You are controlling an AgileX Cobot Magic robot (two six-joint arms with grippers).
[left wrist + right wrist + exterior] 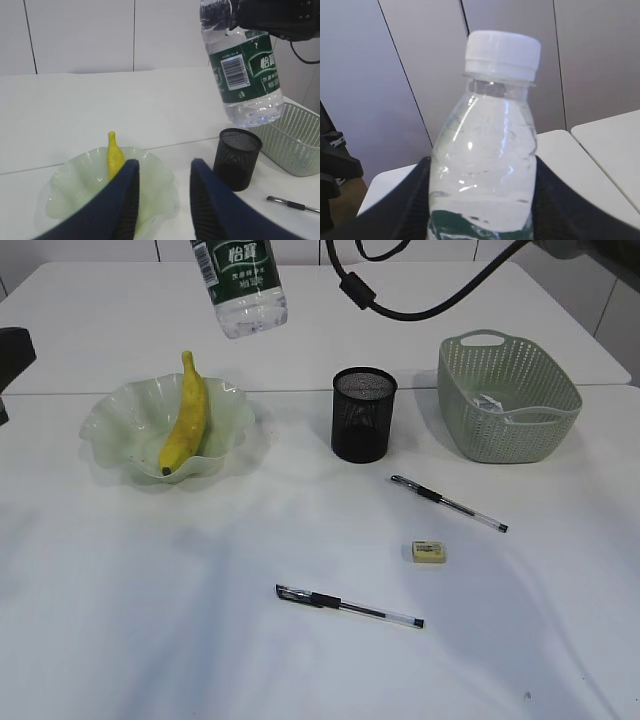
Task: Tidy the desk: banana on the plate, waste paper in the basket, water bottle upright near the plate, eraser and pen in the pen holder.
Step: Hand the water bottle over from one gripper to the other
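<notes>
A clear water bottle with a green label hangs in the air, base down, above the table behind the plate. My right gripper is shut on its body below the white cap. The banana lies on the pale green wavy plate. My left gripper hovers open and empty short of the plate. Two pens and a small eraser lie on the table in front of the black mesh pen holder. White waste paper sits inside the green basket.
A black cable hangs over the far table behind the pen holder. A seam between two white tables runs behind the plate. A dark part of the left arm shows at the left edge.
</notes>
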